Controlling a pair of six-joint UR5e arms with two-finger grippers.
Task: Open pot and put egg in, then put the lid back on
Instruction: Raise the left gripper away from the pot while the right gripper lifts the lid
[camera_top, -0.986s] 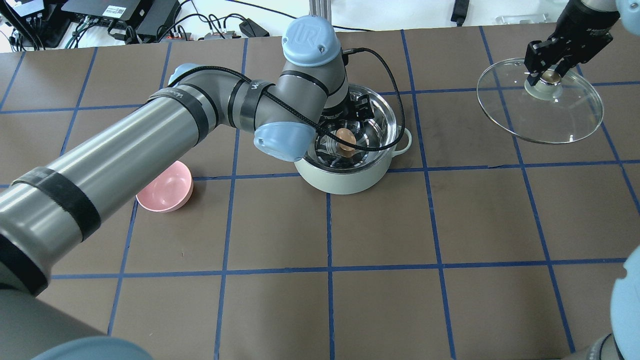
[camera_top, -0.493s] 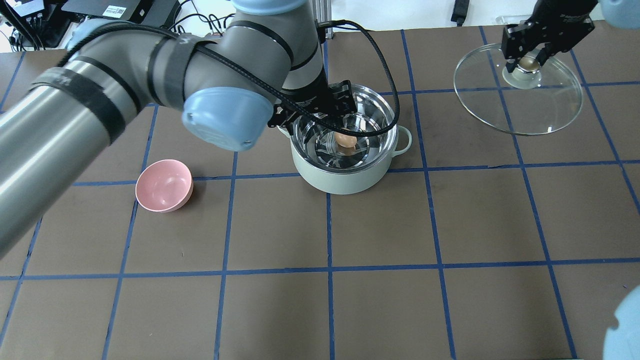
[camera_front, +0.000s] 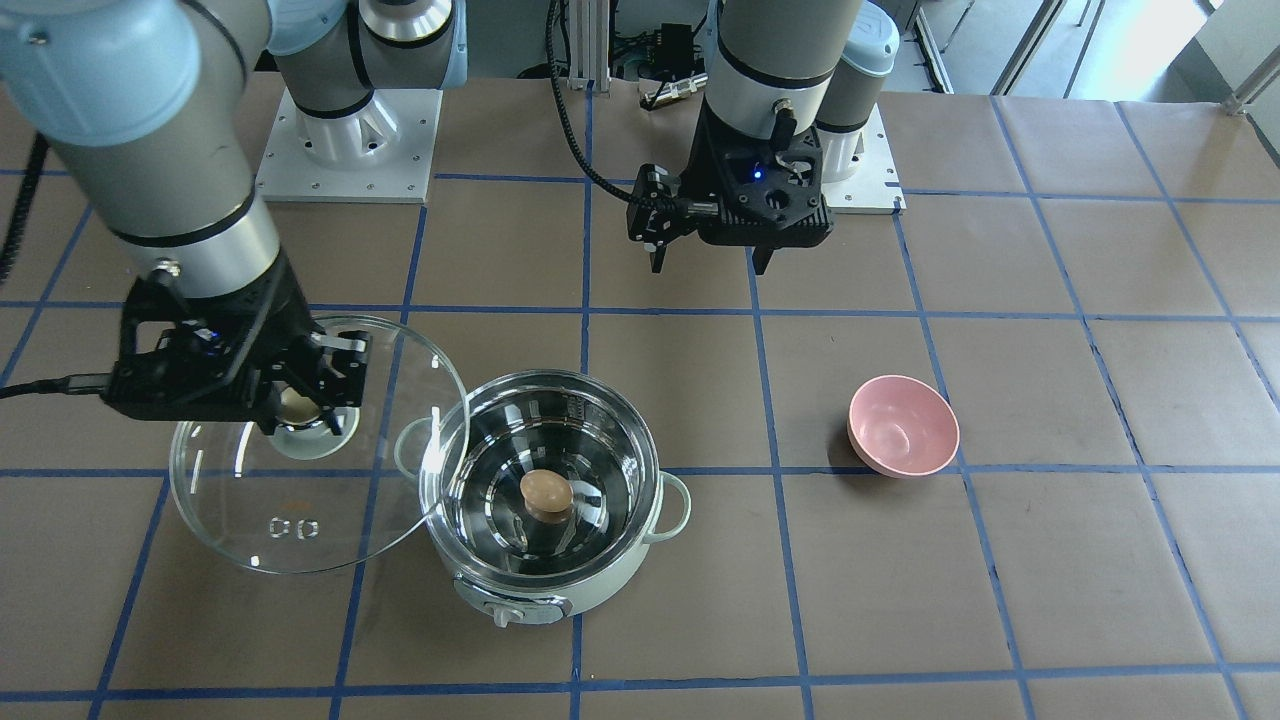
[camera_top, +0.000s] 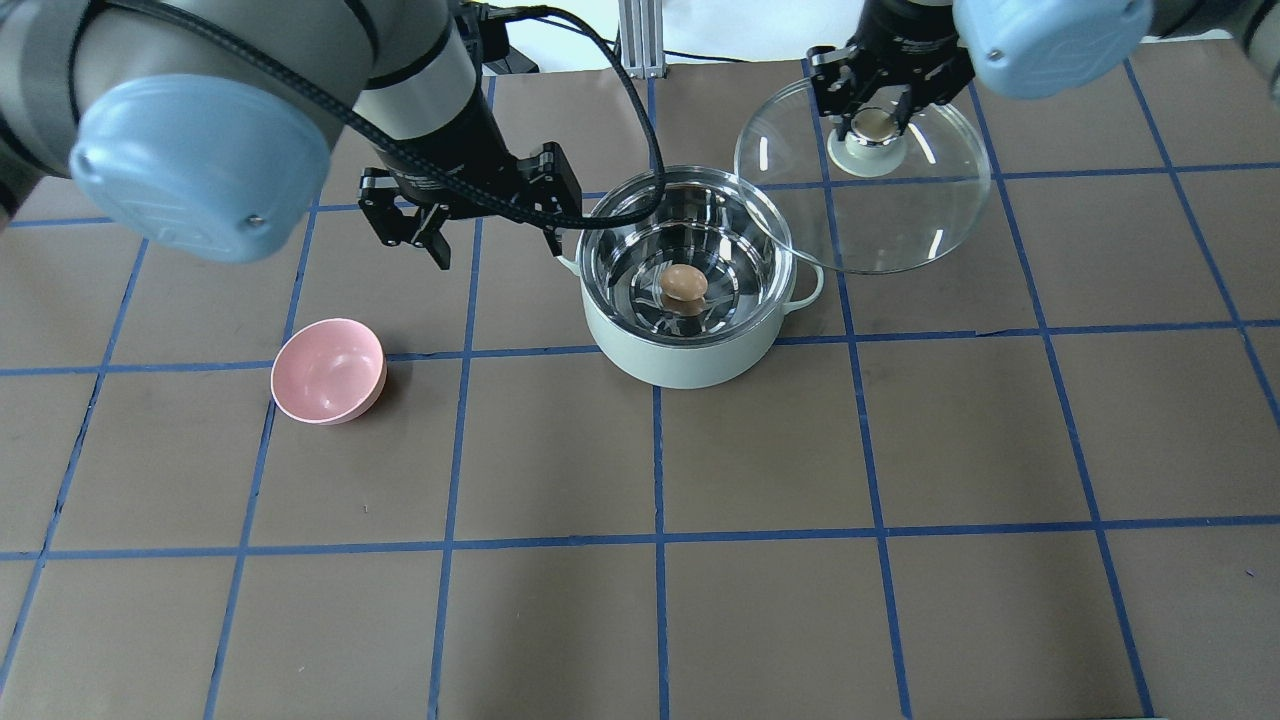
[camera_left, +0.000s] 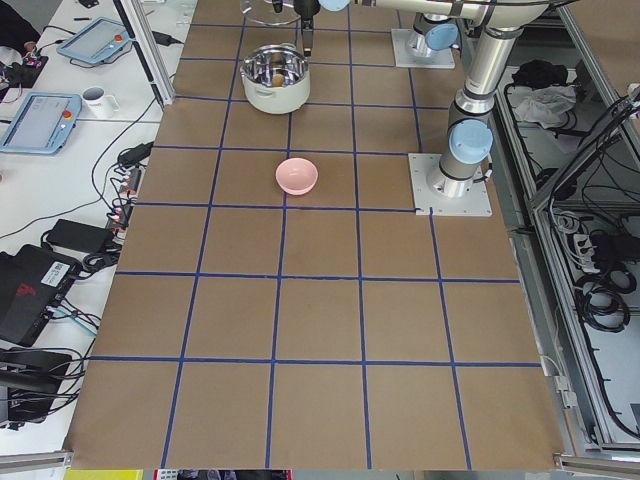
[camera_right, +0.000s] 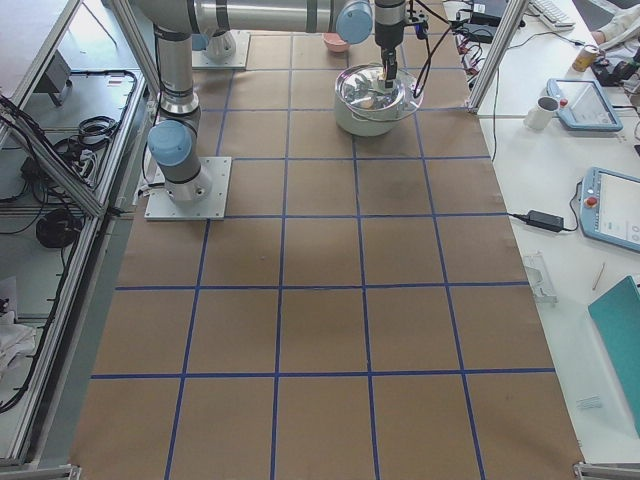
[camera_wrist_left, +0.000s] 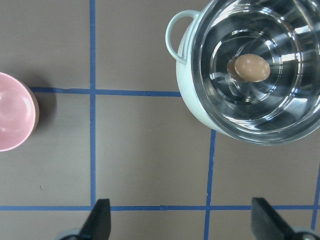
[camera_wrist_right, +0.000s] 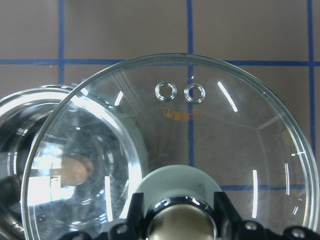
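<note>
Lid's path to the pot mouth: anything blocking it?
Nothing visible. The right pincer holds the lid with its edge over the rim of the pot. The left pincer is open and clear of the pot; the egg lies low inside.

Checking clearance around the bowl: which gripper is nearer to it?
Left. The left gripper hangs open on the pot's bowl side; the right gripper holds the lid on the pot's far side.

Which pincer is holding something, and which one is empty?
The right pincer is the one holding something: it is shut on the knob of the glass lid. The left pincer is open beside the pot, with nothing between its fingers.
</note>
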